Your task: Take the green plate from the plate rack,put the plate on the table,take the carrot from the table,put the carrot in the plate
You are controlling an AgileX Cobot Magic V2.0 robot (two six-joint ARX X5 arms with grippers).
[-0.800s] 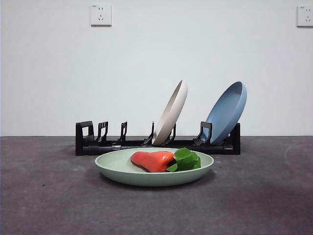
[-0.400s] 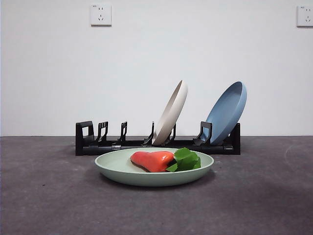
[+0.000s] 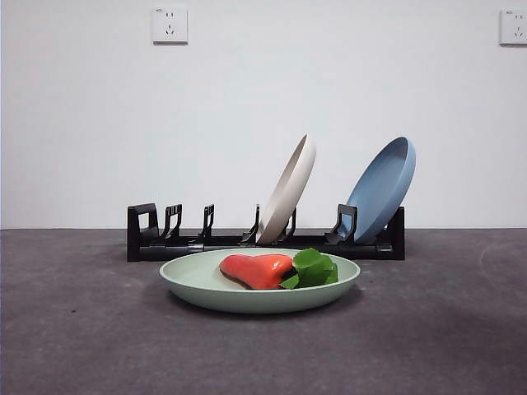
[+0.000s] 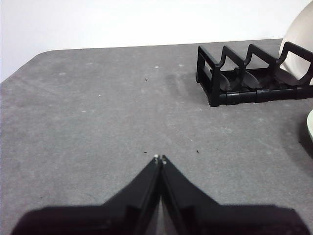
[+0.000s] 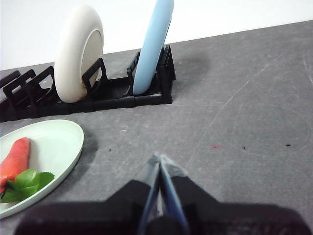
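The table has a matte dark grey top, a bit mottled and grainy, with faint scuffs in the right wrist view. The green plate looks like smooth matte plastic with no real shine. The carrot is glossy, its orange body catching light, and the leaves look like shiny plastic too. The plate rack is black moulded plastic with a slight sheen. The cream plate and blue plate are both smooth and matte. Each claw looks like dull black plastic.

Front low, level; wrists slanting forward — sharing plate rack.
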